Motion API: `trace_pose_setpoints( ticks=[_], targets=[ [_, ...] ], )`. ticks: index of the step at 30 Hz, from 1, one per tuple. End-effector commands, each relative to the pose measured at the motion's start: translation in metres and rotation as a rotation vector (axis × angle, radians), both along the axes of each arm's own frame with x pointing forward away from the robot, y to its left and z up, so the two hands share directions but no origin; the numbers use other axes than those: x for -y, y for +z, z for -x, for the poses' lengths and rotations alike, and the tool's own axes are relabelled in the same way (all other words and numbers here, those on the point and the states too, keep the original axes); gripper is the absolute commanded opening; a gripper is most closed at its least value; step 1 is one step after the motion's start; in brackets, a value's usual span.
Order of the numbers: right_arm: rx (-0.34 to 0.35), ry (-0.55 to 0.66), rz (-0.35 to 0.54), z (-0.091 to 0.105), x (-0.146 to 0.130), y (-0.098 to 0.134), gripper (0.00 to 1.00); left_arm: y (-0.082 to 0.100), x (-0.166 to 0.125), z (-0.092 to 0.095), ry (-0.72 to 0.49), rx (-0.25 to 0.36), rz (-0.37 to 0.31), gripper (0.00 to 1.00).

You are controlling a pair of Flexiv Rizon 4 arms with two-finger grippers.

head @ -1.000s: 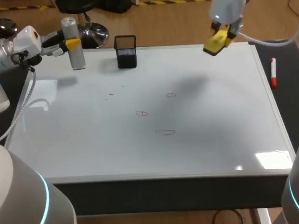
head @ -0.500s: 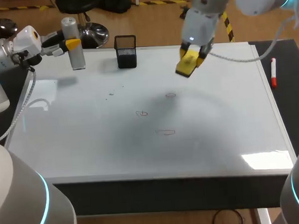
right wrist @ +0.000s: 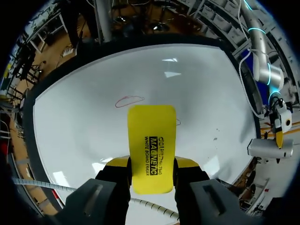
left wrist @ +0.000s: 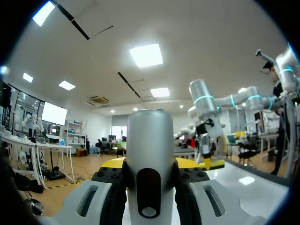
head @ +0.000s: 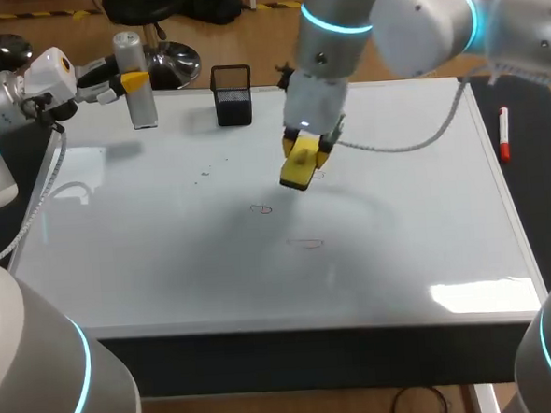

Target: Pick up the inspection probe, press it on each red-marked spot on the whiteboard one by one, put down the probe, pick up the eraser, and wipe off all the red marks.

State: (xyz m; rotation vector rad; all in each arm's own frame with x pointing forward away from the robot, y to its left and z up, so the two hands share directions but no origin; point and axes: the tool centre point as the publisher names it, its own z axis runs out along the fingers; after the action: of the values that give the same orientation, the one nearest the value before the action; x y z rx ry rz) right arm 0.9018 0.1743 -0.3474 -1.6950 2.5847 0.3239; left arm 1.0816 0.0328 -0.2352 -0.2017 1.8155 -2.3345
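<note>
The right gripper is clamped on the eraser, gripping its two long edges. The eraser's long axis therefore runs straight out ahead of the fingertips, angled down toward the whiteboard. In the right wrist view a red oval lies just ahead of the eraser's far end, a little to one side. A second mark peeks out right beside its edge. The eraser's face does not yet touch the board. The right arm is much the nearer to the marks. The left gripper sits well off to the side, closed around the upright probe. The wipe likely calls for a short push forward along the eraser's axis.
</note>
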Motion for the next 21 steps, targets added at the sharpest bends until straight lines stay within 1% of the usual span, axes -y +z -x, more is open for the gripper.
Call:
trace_pose_setpoints(
  ticks=[1, 3, 5, 6, 8, 9, 11, 17, 21],
  targets=[
    [-0.004, 0.032, 0.084, -0.003, -0.025, -0.013, 0.00, 0.001, 0.000, 0.000, 0.001, 0.001, -0.001, 0.00],
    [0.002, 0.047, 0.086, -0.001, -0.032, -0.019, 0.00, 0.001, 0.000, 0.000, 0.001, 0.001, -0.001, 0.00],
    [0.010, 0.068, 0.113, 0.000, -0.040, -0.025, 0.00, 0.001, 0.000, 0.000, 0.001, 0.001, -0.001, 0.00],
    [0.008, 0.073, 0.104, 0.001, -0.043, -0.027, 0.00, 0.001, 0.000, 0.000, 0.001, 0.001, -0.001, 0.00],
    [0.018, 0.088, 0.129, 0.002, -0.050, -0.032, 0.00, 0.001, 0.000, 0.000, 0.001, 0.001, -0.001, 0.00],
    [0.011, 0.085, 0.108, 0.002, -0.053, -0.035, 0.00, 0.001, 0.000, 0.000, 0.001, 0.001, -0.001, 0.00],
    [0.022, 0.086, 0.125, 0.001, -0.057, -0.041, 0.00, 0.001, 0.000, 0.000, 0.001, 0.001, -0.001, 0.00],
    [0.041, 0.084, 0.118, 0.000, -0.075, -0.055, 0.00, 0.001, 0.000, 0.000, 0.001, 0.001, -0.001, 0.00],
    [0.048, 0.096, 0.116, 0.000, -0.088, -0.060, 0.00, 0.001, 0.000, 0.000, 0.001, 0.001, -0.001, 0.00]
  ],
)
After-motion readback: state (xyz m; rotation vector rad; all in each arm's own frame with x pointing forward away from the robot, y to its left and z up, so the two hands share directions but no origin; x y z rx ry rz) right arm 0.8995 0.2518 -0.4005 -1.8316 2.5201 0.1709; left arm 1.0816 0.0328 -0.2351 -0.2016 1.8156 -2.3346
